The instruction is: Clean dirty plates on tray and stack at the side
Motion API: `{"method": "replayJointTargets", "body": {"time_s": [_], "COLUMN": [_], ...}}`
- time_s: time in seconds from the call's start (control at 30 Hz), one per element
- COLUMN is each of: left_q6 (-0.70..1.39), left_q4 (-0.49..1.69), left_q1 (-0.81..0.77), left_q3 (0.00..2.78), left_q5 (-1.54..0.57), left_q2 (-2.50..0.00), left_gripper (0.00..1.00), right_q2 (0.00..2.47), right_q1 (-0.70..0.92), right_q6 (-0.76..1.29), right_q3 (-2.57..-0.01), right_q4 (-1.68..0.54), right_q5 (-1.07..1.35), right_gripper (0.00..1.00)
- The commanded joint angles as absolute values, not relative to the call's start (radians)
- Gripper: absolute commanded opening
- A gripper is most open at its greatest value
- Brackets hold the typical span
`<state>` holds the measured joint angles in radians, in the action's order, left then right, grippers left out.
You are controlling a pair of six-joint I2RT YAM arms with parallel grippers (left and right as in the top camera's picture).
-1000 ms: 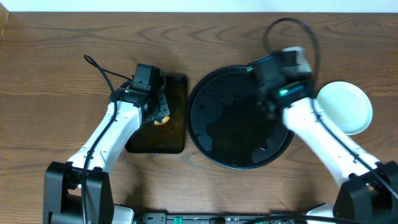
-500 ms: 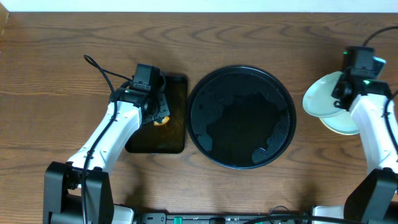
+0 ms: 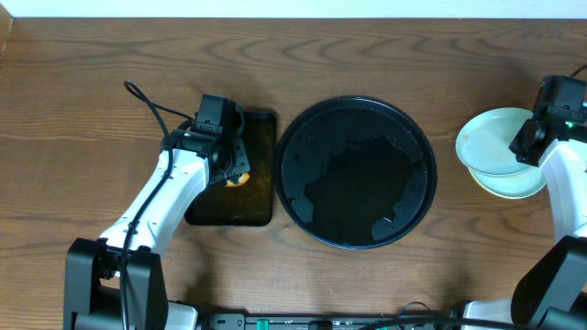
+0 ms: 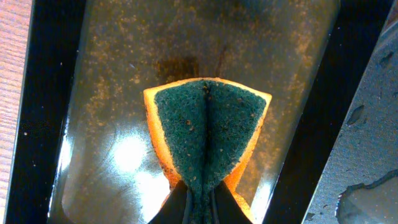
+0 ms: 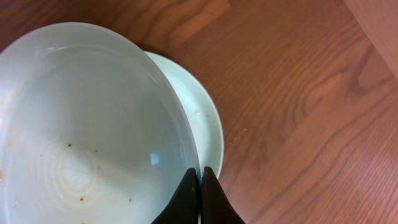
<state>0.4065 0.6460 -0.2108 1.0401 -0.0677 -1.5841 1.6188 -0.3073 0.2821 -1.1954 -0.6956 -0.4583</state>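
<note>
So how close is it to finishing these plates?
Looks nearly done. The round tray holds no plates. The right gripper holds a plate by its rim over a second plate at the side; setting it down remains. The left gripper holds the sponge.

left arm [image 3: 165,194] bent, left hand [image 4: 198,194] clamped | right arm [image 3: 566,183] stretched outward, right hand [image 5: 200,180] pinched

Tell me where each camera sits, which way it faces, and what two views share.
Overhead: above the table, looking straight down; left arm, right arm, round tray, small tray.
Left wrist: on the left arm, looking down the left gripper at the pinched sponge.
Right wrist: on the right arm, looking down the right gripper at the held plate over a lower plate.
Shared: overhead and right wrist both show the two plates.
</note>
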Motion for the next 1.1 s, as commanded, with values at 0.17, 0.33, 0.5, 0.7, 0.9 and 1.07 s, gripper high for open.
{"method": "replayJointTargets", "body": {"time_s": [0.17,0.33,0.5,0.7,0.9,1.07], "left_q6": [0.393,0.393,0.393,0.310,0.103,0.090], "left_q4": [0.648,0.650,0.650,0.633,0.561,0.532], "left_q1": [-0.208,-0.208,-0.208,-0.208,-0.208,-0.207], "left_q3": [1.036,1.036,1.036,1.036,1.036,1.036], "left_q5": [-0.052,-0.052,-0.052,-0.051,-0.052,-0.175], "left_q2": [-1.575,-1.575,-1.575,-1.575,-1.575,-1.620], "left_gripper": [0.08,0.08,0.08,0.08,0.08,0.08], "right_q2": [1.622,1.622,1.622,1.622,1.622,1.622], "right_q1": [-0.322,-0.322,-0.322,-0.303,-0.250,-0.224], "right_q6": [0.292,0.292,0.291,0.165,0.107,0.107], "right_q3": [-1.196,-1.196,-1.196,-1.196,-1.196,-1.196], "right_q4": [-0.699,-0.701,-0.703,-0.730,-0.786,-0.808], "right_q5": [-0.462,-0.414,-0.196,0.212,0.303,0.294], "right_gripper": [0.27,0.32,0.34,0.38,0.42,0.42]}}
